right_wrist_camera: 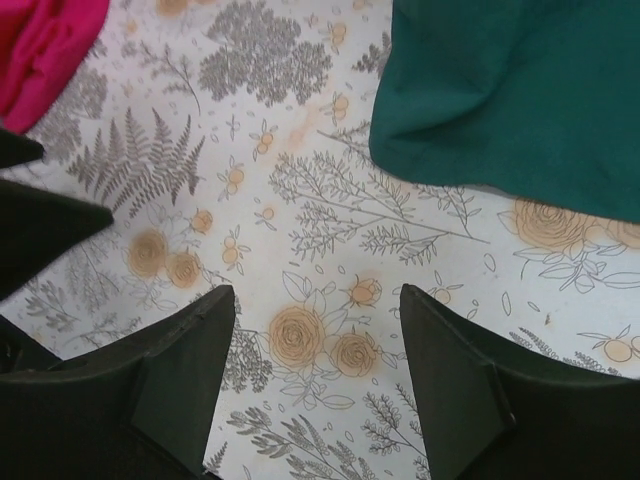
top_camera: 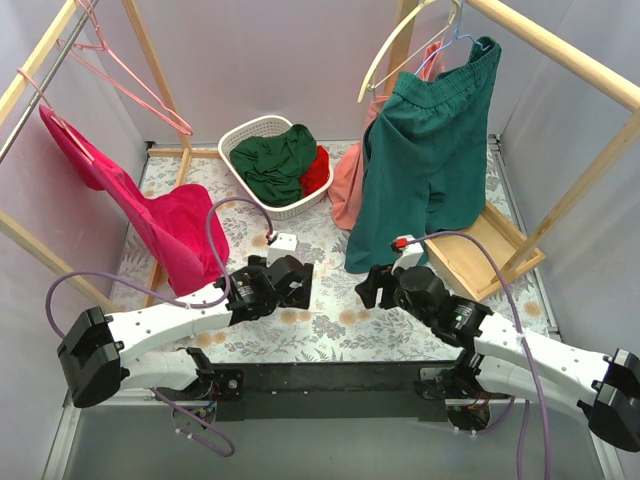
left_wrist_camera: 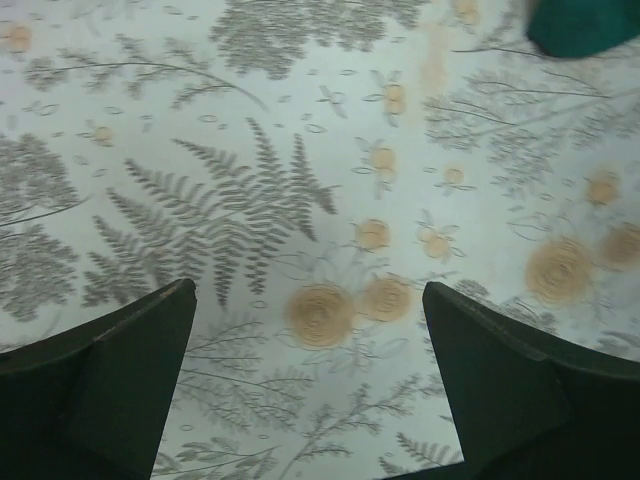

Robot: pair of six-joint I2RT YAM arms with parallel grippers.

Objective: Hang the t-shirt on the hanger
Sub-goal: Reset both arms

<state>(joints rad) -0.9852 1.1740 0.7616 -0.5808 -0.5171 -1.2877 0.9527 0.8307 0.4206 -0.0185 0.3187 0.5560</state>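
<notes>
Hovering over the floral table [top_camera: 330, 330], both grippers are empty.
Left gripper [top_camera: 303, 283] and right gripper [top_camera: 368, 285] hold their jaws apart; the t-shirt [top_camera: 175, 230] hangs at nine o'clock, the hanger [top_camera: 183, 127] beyond at eleven o'clock.

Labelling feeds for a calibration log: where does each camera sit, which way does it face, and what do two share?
Top external: above and behind the arm bases, looking down over the table; both arms, left gripper and right gripper show.
Left wrist: on the left arm, facing down at the floral cloth; its own spread fingers show.
Right wrist: on the right arm, facing down likewise; its own fingers show.
Shared: both wrist views catch the green garment; right wrist and top catch the t-shirt.
</notes>
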